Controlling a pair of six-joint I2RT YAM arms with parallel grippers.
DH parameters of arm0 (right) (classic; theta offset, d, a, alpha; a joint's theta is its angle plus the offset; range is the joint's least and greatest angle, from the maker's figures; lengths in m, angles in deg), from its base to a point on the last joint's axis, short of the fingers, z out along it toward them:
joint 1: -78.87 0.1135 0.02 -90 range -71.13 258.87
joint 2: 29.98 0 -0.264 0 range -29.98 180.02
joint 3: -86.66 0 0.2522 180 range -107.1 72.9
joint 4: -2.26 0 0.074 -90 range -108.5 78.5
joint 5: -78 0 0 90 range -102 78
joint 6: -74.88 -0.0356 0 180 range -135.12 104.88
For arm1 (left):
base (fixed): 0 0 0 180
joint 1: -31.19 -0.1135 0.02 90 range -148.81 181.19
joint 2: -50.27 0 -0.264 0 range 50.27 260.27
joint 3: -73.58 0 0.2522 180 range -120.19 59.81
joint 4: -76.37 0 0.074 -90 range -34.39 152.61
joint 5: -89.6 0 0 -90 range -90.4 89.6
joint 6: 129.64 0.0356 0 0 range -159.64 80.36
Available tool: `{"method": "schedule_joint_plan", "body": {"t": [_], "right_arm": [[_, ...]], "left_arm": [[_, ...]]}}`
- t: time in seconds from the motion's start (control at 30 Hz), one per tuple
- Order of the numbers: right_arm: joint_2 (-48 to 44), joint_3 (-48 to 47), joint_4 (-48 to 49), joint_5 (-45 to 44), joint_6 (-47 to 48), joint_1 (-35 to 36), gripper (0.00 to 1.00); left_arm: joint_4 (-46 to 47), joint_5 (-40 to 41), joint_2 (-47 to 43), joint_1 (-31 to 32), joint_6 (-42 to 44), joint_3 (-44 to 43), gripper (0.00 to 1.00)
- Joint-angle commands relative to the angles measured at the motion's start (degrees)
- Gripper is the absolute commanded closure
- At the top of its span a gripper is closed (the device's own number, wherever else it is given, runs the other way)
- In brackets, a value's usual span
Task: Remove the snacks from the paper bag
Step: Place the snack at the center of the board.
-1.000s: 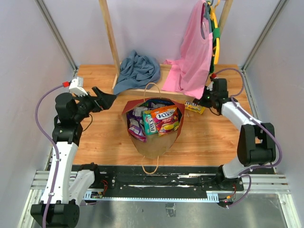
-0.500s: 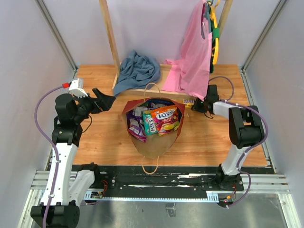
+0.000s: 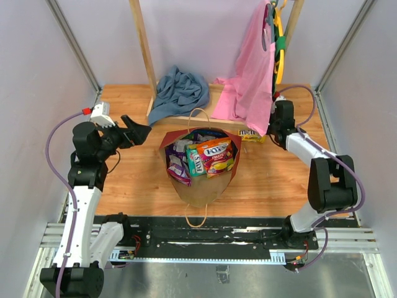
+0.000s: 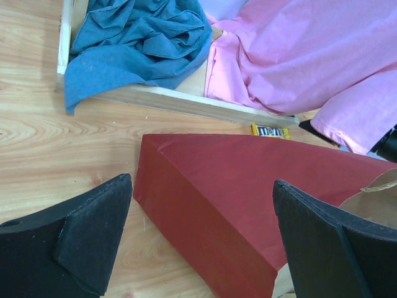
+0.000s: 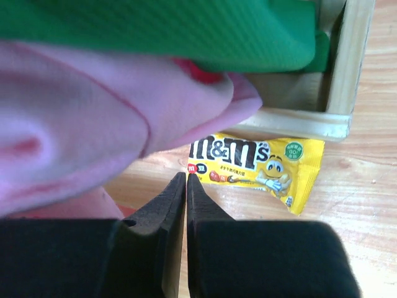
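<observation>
Spreading under everything, the wooden surface [image 3: 124, 180] carries a wooden rack [image 3: 144, 56] at its far side. A pink garment [image 3: 251, 74] hangs from the rack down to its base rail. The paper bag [image 3: 201, 189] sits mid-surface with its mouth gaping upward, which leaves its contents reachable from above. A blue-grey cloth [image 3: 180, 90] lies heaped on the rack base behind it, clear of the work. The left hand [image 3: 136, 130] hovers just left of the bag, fully released and holding nothing. Its wrist view looks straight at the bag's red wall, so it seems poised to steady the bag or reach in. The right hand [image 5: 186, 180] is clenched on nothing, pads pressed together, low at the far right beside the garment's hem. Most snacks [image 3: 208, 158] sit packed in the bag's mouth: 1 orange Fox's packet [image 3: 217, 152], 1 green packet [image 3: 195, 162] and purple ones [image 3: 180, 164]. The yellow M&M's packet [image 5: 257, 164] lies flat on the surface outside the bag, against the rack's rail, just beyond the right fingertips and not touching them. I judge that 1 snack is out and the rest are yet to come.
</observation>
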Motion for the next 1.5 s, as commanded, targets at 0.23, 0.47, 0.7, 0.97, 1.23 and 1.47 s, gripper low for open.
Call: {"method": "schedule_joint_plan", "body": {"t": [0.23,0.47,0.7,0.97,1.23,1.47], "right_arm": [[9.8,-1.6,2.7,-3.4,1.4,-1.1,0.99],[13.7,-0.8,3.7,-3.2,0.9,-1.1,0.99],[12.5,-1.1,2.9,-3.7,1.9,-1.6,0.99],[2.6,0.1,2.8,-1.0,1.1,-1.7,0.81],[-10.4,8.5,2.4,-2.6,-4.4,-1.7,0.26],[-24.0,23.0,6.6,-2.9,-9.7,-1.6,0.23]], "left_arm": [[-0.9,0.0,-0.5,0.2,1.7,-0.9,0.00],[-0.8,-0.2,-0.2,0.2,1.6,-1.1,0.00],[-0.3,-1.0,0.1,0.2,1.2,-1.3,0.00],[2.9,-7.1,1.0,0.2,0.3,-5.7,0.00],[20.0,-26.9,1.6,5.7,-2.8,-5.9,0.00],[12.8,-14.8,11.0,21.2,6.5,-12.1,0.00]]}}
